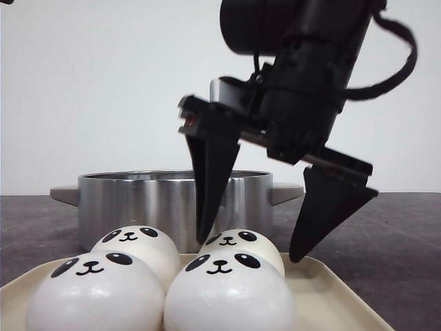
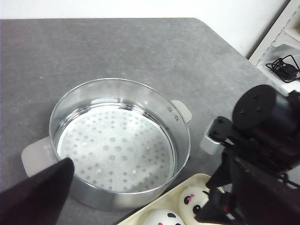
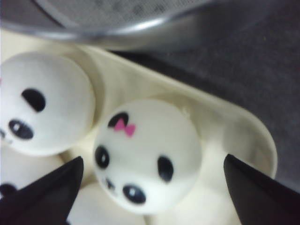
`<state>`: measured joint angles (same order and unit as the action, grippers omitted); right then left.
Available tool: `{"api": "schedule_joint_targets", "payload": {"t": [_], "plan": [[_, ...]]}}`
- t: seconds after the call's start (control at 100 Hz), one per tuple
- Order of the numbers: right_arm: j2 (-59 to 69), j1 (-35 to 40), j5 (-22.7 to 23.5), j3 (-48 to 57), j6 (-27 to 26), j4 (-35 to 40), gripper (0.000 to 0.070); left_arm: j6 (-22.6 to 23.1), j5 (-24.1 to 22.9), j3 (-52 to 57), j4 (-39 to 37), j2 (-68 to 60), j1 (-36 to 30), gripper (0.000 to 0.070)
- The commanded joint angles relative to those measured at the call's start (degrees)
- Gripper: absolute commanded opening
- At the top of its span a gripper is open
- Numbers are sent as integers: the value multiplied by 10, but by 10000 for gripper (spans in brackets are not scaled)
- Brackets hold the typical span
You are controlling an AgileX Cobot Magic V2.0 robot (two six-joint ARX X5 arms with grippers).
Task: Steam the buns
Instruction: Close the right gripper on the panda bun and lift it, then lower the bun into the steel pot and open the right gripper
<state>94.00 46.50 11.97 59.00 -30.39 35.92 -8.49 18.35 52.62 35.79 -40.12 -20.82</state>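
Note:
Several white panda-faced buns lie on a cream tray [image 1: 335,293]. The two nearest the camera are a left one [image 1: 93,293] and a right one [image 1: 227,295]. My right gripper [image 1: 249,249] hangs open just above the back right bun [image 1: 253,243], one finger on each side, touching nothing. In the right wrist view that bun [image 3: 147,154] wears a pink bow and sits between the spread fingertips of the right gripper [image 3: 153,159]. My left gripper [image 2: 150,185] is high over the pot; both dark fingers show, and nothing is between its jaws.
A steel steamer pot [image 1: 138,200] with side handles stands on the grey table just behind the tray. Its perforated insert [image 2: 115,140] holds nothing. The right arm [image 2: 260,154] fills one side of the left wrist view. Shelving [image 2: 286,42] stands beyond the table edge.

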Motion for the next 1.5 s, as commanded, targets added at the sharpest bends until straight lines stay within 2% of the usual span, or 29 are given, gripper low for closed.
{"api": "schedule_joint_targets", "payload": {"t": [0.0,0.15,0.19,0.25,0.37,0.46,0.67,0.94,1.08,1.18,1.35,1.49], "plan": [[20,5,1,11,-13,-7,585,2,1,11,-4,-3,-3,673],[42,5,3,11,-19,-6,581,2,-5,11,0,-3,-9,673],[47,5,2,11,-18,-5,551,3,-8,11,0,-3,-11,673],[49,5,0,11,-19,-3,445,3,-8,11,0,-3,-14,673],[49,5,1,11,-18,-3,172,3,-8,11,0,-3,-16,673],[49,5,-1,11,-16,2,4,3,-8,11,0,-3,-17,673],[18,15,-42,22,-9,11,0,3,-8,11,3,-3,-18,673],[-112,52,-50,83,-4,61,0,3,-19,11,3,-3,-28,673],[-154,58,-104,132,11,49,0,3,-23,11,3,-3,-29,673],[-148,37,-120,179,44,29,0,3,-23,11,2,-3,-30,673],[-65,-17,-89,278,101,36,0,3,-23,11,2,-3,-37,673],[23,-46,-89,350,147,57,0,3,-23,11,3,-3,-37,673]]}}
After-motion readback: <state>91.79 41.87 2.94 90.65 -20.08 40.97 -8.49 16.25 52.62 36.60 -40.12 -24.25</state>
